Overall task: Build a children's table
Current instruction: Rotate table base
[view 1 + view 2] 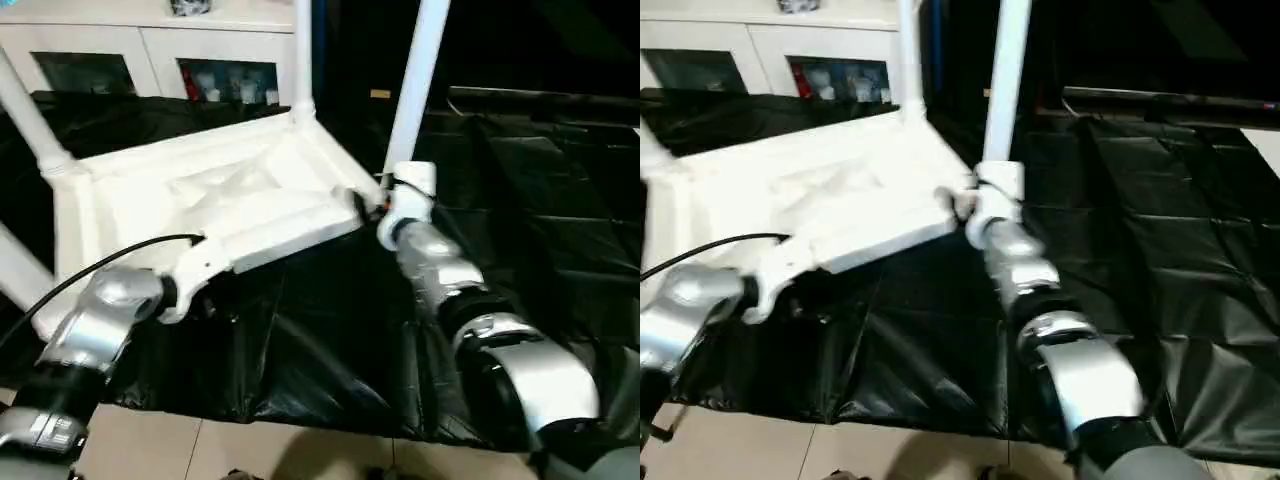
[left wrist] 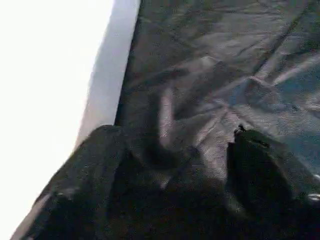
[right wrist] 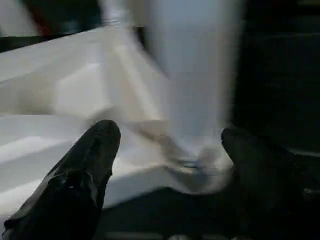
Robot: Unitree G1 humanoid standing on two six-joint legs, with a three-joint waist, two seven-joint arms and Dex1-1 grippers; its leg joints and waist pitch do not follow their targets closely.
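Note:
The white tabletop (image 1: 230, 200) lies upside down and tilted on a black sheet, ribbed underside up. White legs stand in its corner sockets: one at the far left (image 1: 28, 118), one at the back (image 1: 303, 60), and one at the front right corner (image 1: 417, 85). My right gripper (image 3: 170, 135) is open at that front right corner, with the leg's base (image 3: 200, 115) just ahead between its fingers. My left gripper (image 2: 175, 135) is open beside the tabletop's near edge (image 2: 107, 85), with only black sheet between its fingers.
The black plastic sheet (image 1: 330, 330) covers the floor under the table, and pale floor tiles (image 1: 180, 450) show at its near edge. A white cabinet with glass doors (image 1: 150, 60) stands behind. Another white leg (image 1: 20, 270) slants at the near left.

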